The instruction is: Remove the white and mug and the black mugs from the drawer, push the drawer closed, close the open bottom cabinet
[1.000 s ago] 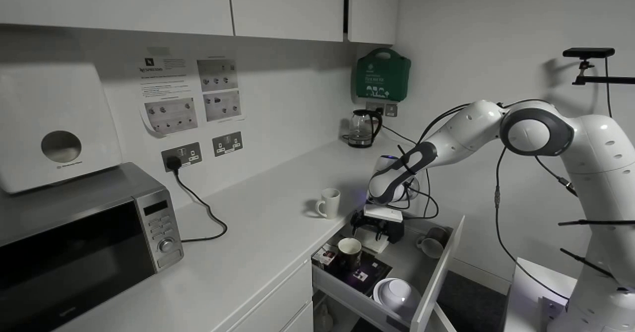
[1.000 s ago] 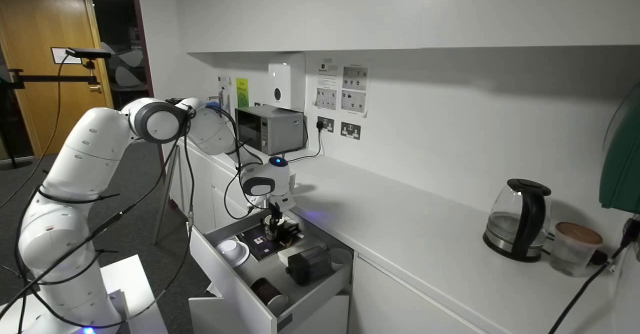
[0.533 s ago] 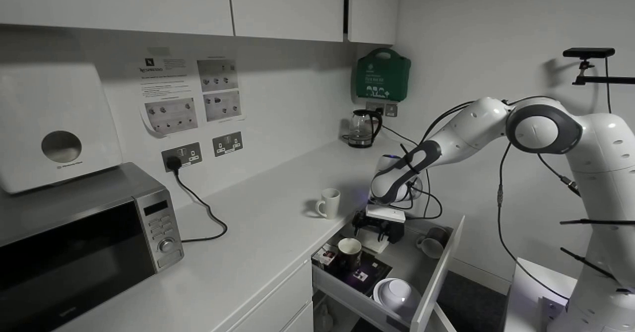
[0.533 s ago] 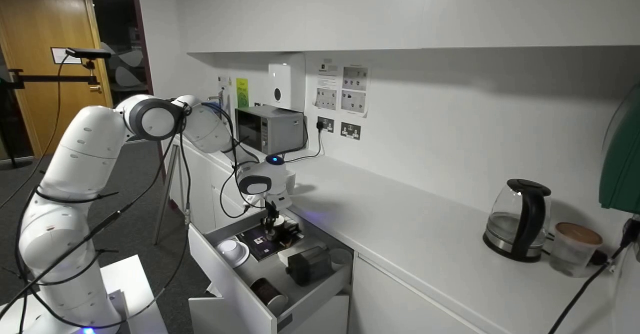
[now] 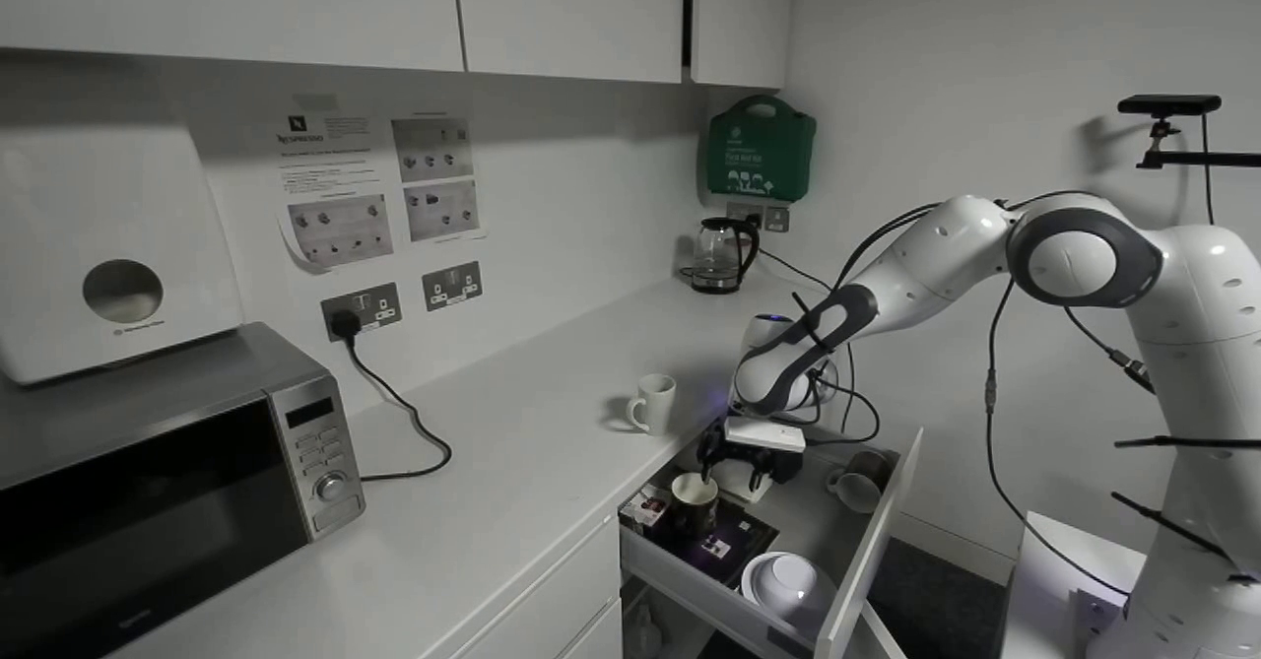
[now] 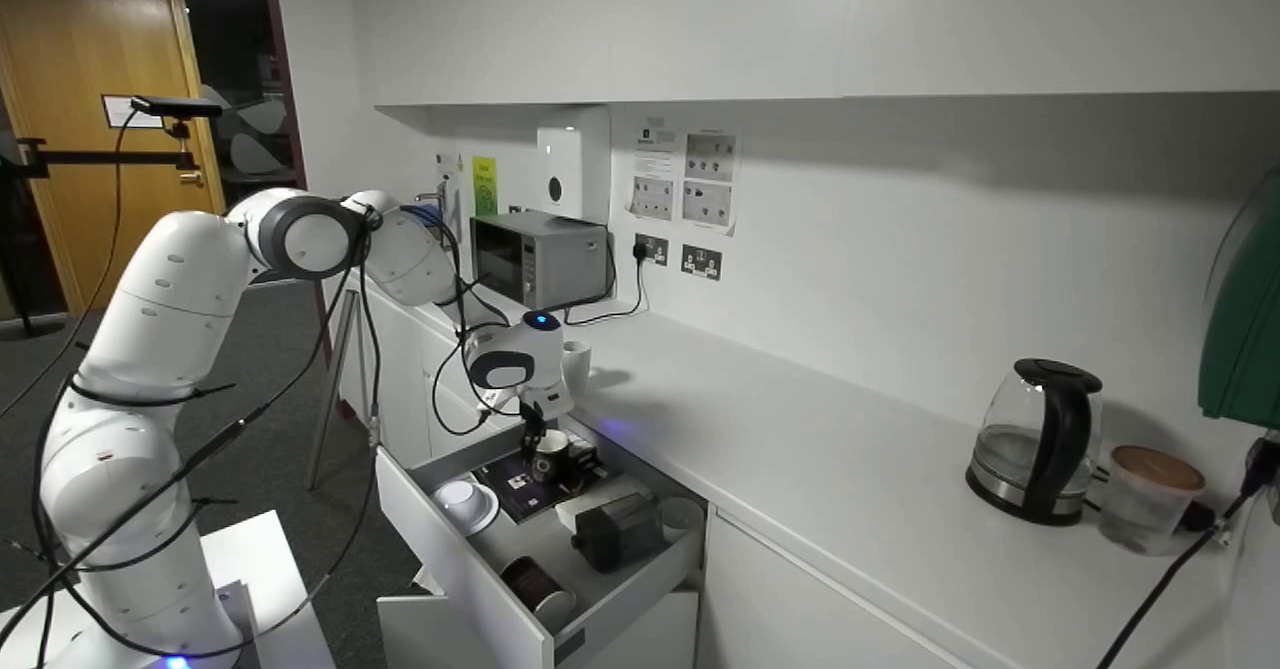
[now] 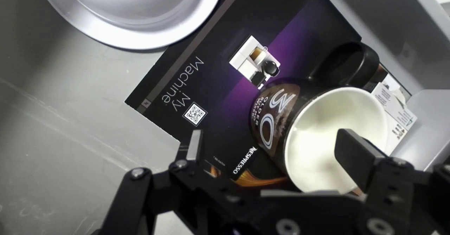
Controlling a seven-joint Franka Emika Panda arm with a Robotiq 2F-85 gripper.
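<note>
My gripper (image 5: 731,477) hangs over the open drawer (image 6: 470,549), fingers wide apart with nothing between them. In the wrist view a black mug (image 7: 277,119), white inside, stands on a dark box; the right fingertip (image 7: 355,154) overlaps its mouth, and whether it touches cannot be told. Left of the mug is the other fingertip (image 7: 194,145). A second black mug (image 6: 530,584) lies on its side by the drawer front. On the counter near its edge the white mug (image 5: 655,405) stands upright. Below the drawer, the bottom cabinet's door (image 6: 410,629) stands open.
White dishes (image 5: 788,585) and a flat Nespresso box (image 7: 211,87) share the drawer with a dark block-like item (image 6: 615,534). The kettle (image 5: 719,255) and a lidded tub (image 6: 1150,499) are on the counter, as is the microwave (image 5: 177,452). Cables hang along the arm.
The gripper has shifted slightly, staying open. In an exterior view it no longer covers the standing black mug, and more of the white mug shows. The mugs have not moved.
</note>
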